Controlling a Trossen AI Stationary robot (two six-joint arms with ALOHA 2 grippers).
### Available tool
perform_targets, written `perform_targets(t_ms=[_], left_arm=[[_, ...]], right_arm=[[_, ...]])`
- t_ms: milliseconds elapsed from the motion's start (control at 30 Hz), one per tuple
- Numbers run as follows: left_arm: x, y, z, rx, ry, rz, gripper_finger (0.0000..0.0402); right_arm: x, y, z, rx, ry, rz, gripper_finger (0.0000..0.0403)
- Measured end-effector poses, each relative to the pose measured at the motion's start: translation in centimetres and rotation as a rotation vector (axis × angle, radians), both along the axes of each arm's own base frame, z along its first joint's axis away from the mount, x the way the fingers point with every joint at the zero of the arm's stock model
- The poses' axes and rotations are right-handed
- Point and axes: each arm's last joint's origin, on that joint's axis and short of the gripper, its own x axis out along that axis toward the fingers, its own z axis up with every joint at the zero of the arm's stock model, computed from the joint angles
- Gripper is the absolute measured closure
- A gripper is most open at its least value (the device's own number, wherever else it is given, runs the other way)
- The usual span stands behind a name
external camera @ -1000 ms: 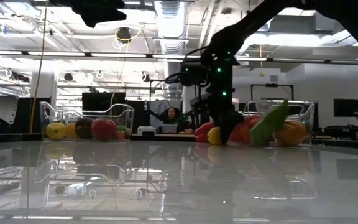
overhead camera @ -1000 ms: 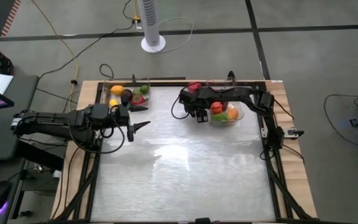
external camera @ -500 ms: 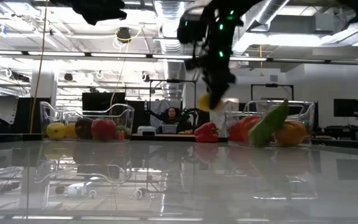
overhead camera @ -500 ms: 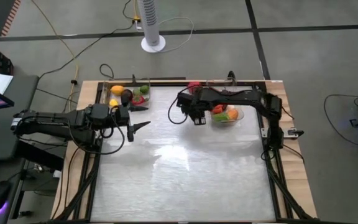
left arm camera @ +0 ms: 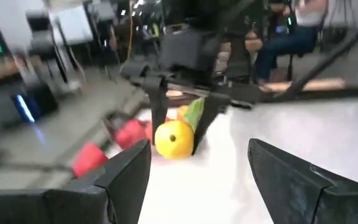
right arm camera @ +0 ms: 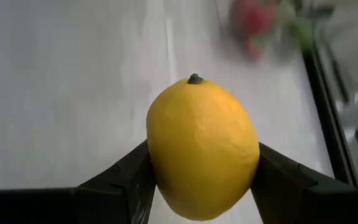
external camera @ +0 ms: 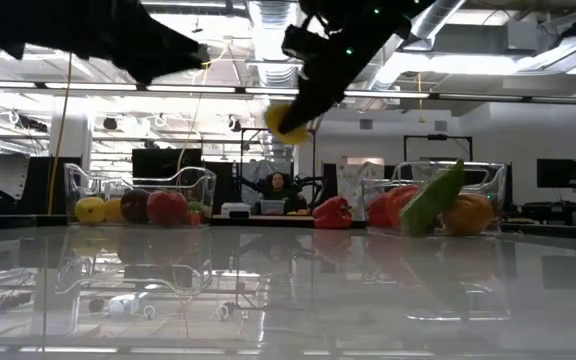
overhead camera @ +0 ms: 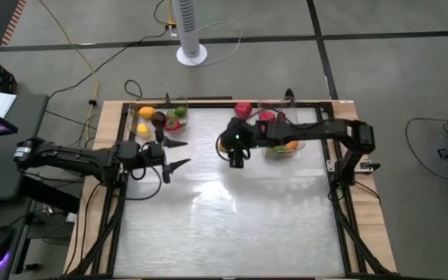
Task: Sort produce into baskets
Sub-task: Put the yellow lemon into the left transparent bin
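Right wrist view has your right gripper (right arm camera: 197, 180) clamped on the lemon (right arm camera: 201, 149), stem end forward, high over the counter (overhead camera: 232, 218). Left basket (overhead camera: 179, 109) lies further left; left gripper (overhead camera: 179, 154) waits spread beside it.

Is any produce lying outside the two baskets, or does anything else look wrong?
Yes. One red pepper lies on the table, outside the right basket, not yet sorted. The lemon is not misplaced: the right gripper holds it above the table.
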Motion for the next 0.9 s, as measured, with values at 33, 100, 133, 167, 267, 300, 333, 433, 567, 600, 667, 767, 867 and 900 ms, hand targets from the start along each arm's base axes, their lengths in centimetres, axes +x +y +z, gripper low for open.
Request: perform_targets(t_ms=[33, 100, 133, 167, 267, 300, 333, 433, 567, 600, 667, 767, 867, 900], left_arm=[[0.2, 0.0, -0.3, -0.061, -0.009, 0.005, 0.0145], [0.7, 0.0, -1.4, -0.174, 0.000, 0.015, 0.0145], [1.0, 0.0, -1.9, -0.219, 0.003, 0.021, 0.0145], [1.3, 0.0, -2.2, -0.253, -0.006, 0.023, 0.0145], [2.3, 0.0, -2.6, -0.341, -0.076, 0.023, 0.0145], [2.6, 0.0, -2.8, -0.351, -0.086, 0.022, 0.0143], [3.0, 0.0, -3.0, -0.361, -0.090, 0.022, 0.0142], [3.7, 0.2, -3.5, -0.393, -0.112, 0.042, 0.0131], [4.6, 0.4, -4.4, -0.384, -0.123, 0.102, 0.0112], [4.9, 0.4, -4.5, -0.375, -0.132, 0.101, 0.0107], [5.5, 0.4, -4.6, -0.358, -0.135, 0.086, 0.0099], [6.6, 0.4, -4.8, -0.349, -0.111, 0.080, 0.0089], [7.7, 0.4, -5.0, -0.360, -0.098, 0.084, 0.0084], [8.1, 0.4, -4.9, -0.361, -0.103, 0.083, 0.0083]], right_arm=[[0.3, 0.7, -0.3, -0.006, -0.040, 0.017, 0.0159], [0.8, 2.1, -1.0, -0.040, -0.086, 0.036, 0.0159], [1.2, 2.8, -1.1, -0.075, -0.111, 0.035, 0.0159], [1.4, 3.6, -1.3, -0.118, -0.122, 0.038, 0.0159], [1.8, 5.6, -1.6, -0.274, -0.127, 0.026, 0.0159], [1.8, 6.2, -1.6, -0.321, -0.121, 0.020, 0.0159], [1.7, 6.7, -1.7, -0.360, -0.108, 0.016, 0.0159], [1.8, 7.6, -1.3, -0.415, -0.136, -0.020, 0.0159], [1.9, 8.2, -1.1, -0.434, -0.160, -0.055, 0.0159], [1.9, 8.2, -1.0, -0.430, -0.168, -0.058, 0.0159], [2.1, 8.2, -1.3, -0.418, -0.181, -0.069, 0.0159], [2.3, 8.0, -1.9, -0.417, -0.160, -0.068, 0.0159], [2.7, 8.1, -2.2, -0.431, -0.176, -0.058, 0.0159], [2.7, 8.2, -2.2, -0.438, -0.171, -0.050, 0.0159]])
